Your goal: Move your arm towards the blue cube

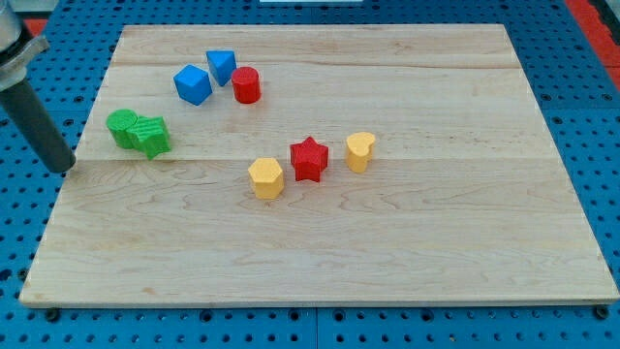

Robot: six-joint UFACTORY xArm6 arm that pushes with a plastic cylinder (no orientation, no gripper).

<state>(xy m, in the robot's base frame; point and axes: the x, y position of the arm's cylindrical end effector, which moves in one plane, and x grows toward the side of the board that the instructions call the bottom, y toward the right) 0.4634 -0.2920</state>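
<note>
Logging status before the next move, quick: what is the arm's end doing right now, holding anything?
My tip: a bare rod, holding nothing, at the board's left edge, left of the green blocks, apart from the blue cube.

1. My tip [66, 167] sits at the left edge of the table [436, 116], just left of the two green blocks [123, 127] [152, 137], which touch each other.
2. The blue cube [192, 84] lies above and right of that pair.
3. The blue triangular block [222, 66] is just right of the cube, and the red cylinder [246, 85] is beside both.
4. Near the centre I see a rising row: yellow hexagon [265, 178], red star [309, 159], yellow heart [359, 151].
</note>
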